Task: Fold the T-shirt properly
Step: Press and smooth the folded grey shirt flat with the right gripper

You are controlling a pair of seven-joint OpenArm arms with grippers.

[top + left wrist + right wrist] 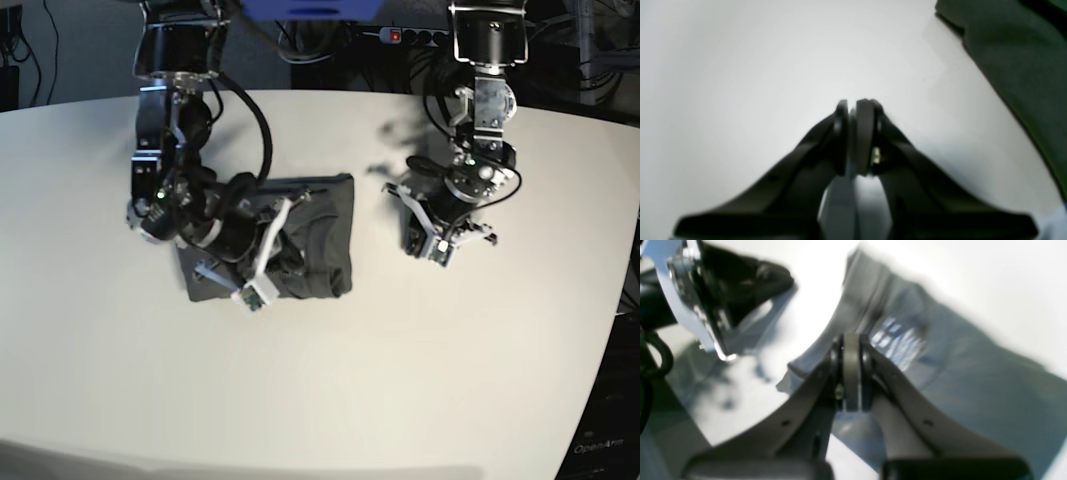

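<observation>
The dark grey T-shirt (310, 235) lies partly folded and wrinkled on the white table (450, 350). It also shows in the right wrist view (973, 380), with its pale neck label (900, 340) just past the fingertips. My right gripper (288, 206) (851, 338) is shut over the shirt's curved edge near the label. Creases run toward its tips, but it holds no cloth. My left gripper (400, 190) (853, 104) is shut and empty over bare table, to the right of the shirt. An edge of the shirt (1017, 56) fills that view's upper right corner.
The left arm's wrist and black fingers (740, 283) show at the upper left of the right wrist view, close to the shirt. Cables and a power strip (400, 37) lie beyond the table's far edge.
</observation>
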